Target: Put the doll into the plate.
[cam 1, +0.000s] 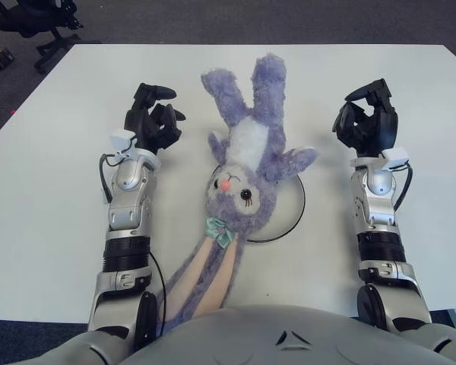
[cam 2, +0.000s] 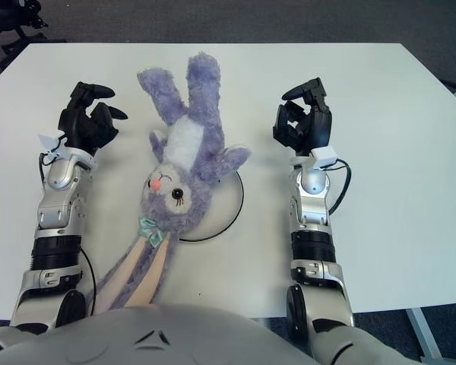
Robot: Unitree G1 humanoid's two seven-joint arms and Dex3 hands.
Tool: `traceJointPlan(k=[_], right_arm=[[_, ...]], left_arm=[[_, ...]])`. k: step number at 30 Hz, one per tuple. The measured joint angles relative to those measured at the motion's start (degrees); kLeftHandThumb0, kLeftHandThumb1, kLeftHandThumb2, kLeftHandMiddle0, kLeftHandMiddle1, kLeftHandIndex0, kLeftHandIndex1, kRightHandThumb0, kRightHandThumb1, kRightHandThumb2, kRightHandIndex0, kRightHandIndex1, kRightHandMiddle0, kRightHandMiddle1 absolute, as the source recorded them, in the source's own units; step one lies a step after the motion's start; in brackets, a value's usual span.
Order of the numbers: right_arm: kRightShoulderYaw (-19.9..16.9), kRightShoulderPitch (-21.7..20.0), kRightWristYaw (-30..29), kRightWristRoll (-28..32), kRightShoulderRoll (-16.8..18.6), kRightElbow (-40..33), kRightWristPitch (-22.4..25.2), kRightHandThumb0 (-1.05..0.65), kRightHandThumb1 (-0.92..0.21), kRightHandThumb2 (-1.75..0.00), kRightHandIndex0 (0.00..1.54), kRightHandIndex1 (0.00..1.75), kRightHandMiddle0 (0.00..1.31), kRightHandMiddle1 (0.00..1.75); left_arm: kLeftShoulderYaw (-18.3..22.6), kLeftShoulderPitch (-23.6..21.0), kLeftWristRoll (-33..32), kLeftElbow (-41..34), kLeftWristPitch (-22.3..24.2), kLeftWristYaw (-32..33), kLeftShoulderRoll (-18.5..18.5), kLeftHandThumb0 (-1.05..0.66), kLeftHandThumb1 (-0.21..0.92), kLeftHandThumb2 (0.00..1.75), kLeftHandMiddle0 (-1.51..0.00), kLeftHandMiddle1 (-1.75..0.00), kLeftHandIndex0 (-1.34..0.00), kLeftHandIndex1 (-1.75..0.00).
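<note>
White table (cam 1: 53, 198) on dark carpet (cam 1: 213, 19); office chair (cam 1: 38, 19) beyond

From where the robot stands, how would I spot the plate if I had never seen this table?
Start at the big white table and find the fluffy purple plush rabbit doll lying in the middle, between the robot's left hand and right hand. Under the rabbit's head lies the flat round white plate, mostly covered. Only its thin dark rim sets it apart from the white tabletop.

The doll (cam 1: 247, 179) covers most of the plate (cam 1: 289, 217), leaving only its right rim showing, and the doll's long ears vanish behind the robot's torso (cam 1: 289, 334).
</note>
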Motion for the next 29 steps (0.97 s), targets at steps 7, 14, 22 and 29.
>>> traceJointPlan(k=[7, 14, 22, 29], right_arm=[[0.0, -0.1, 0.6, 0.1, 0.0, 0.2, 0.2, -0.38, -0.7, -0.81, 1.05, 1.75, 0.34, 1.75], [-0.1, -0.1, 1.5, 0.2, 0.0, 0.7, 0.6, -0.38, -0.69, -0.83, 1.07, 1.75, 0.35, 1.75], [-0.3, -0.5, 2.5, 0.7, -0.1, 2.0, 0.6, -0.38, -0.68, -0.85, 1.07, 1.75, 0.36, 1.75], [-0.3, -0.6, 2.8, 0.9, -0.1, 2.8, 1.1, -0.38, -0.67, -0.86, 1.08, 1.75, 0.36, 1.75]], left_arm=[[-0.1, 0.0, 0.1, -0.4, 0.0, 0.0, 0.0, -0.01, 0.58, 0.92, -0.45, -1.75, -0.39, -1.48], [-0.1, 0.3, 0.3, -0.6, 0.0, 0.0, 0.0, -0.01, 0.57, 0.93, -0.46, -1.75, -0.39, -1.47], [-0.2, 0.5, 0.9, -0.7, 0.0, 0.1, -0.1, -0.01, 0.56, 0.94, -0.46, -1.75, -0.4, -1.47], [-0.3, 0.5, 1.3, -0.7, -0.2, 0.3, -0.1, -0.01, 0.55, 0.95, -0.47, -1.75, -0.4, -1.47]])
